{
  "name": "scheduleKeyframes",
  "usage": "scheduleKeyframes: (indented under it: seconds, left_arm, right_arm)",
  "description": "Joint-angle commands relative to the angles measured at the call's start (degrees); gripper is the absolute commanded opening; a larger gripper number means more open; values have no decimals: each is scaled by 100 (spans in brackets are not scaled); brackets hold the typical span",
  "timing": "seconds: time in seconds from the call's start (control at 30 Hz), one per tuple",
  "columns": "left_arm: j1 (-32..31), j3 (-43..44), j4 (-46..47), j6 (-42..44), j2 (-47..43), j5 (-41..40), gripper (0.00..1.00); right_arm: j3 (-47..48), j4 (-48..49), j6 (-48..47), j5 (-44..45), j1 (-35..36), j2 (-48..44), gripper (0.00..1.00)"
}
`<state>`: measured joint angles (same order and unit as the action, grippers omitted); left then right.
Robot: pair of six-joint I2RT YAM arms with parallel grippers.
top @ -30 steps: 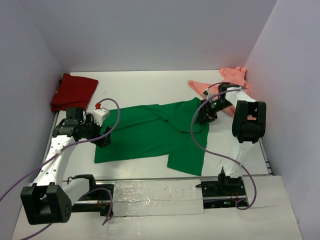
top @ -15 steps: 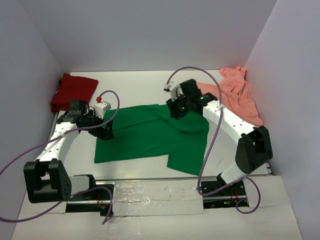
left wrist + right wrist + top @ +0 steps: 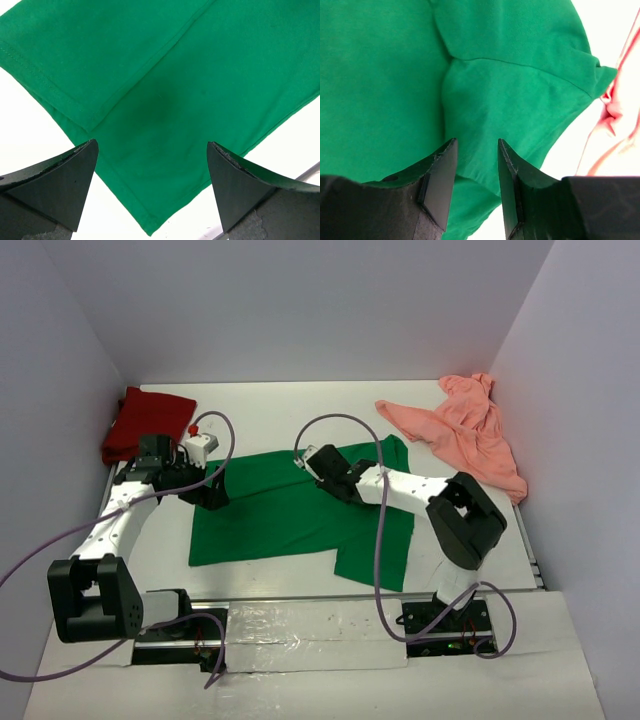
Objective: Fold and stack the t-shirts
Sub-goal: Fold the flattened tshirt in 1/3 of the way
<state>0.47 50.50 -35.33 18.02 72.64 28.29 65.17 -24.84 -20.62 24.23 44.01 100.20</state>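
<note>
Here, green t-shirt (image 3: 280, 520), left claw (image 3: 151, 146) agape

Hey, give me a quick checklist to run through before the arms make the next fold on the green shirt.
1. Green shirt flat on the table: not ok, creased beneath the right gripper.
2. Left gripper open: ok, above the shirt's left corner.
3. Right gripper free of cloth: ok, jaws partly apart, nothing between them.
4. Red shirt out of the way: ok, far left corner, apart from the green one.
5. Pink shirt out of the way: ok, crumpled at far right, apart in the top view.
</note>
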Motion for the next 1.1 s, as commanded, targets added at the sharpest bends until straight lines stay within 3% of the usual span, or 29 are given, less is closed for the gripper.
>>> scheduleKeyframes:
  seconds: [0.0, 0.47, 0.67, 1.07]
  left_arm:
    - [14, 188, 202, -71, -198, 115, 99]
    - [6, 197, 141, -9, -180, 255, 99]
    - [6, 162, 123, 17, -206, 264, 99]
    - [6, 109, 114, 35, -294, 317, 99]
  right_arm:
    - [57, 296, -74, 776, 90, 183, 45]
    - [154, -390, 269, 30, 275, 359, 44]
    - [146, -478, 243, -85, 310, 491, 34]
    - [-311, 145, -99, 880, 345, 641, 34]
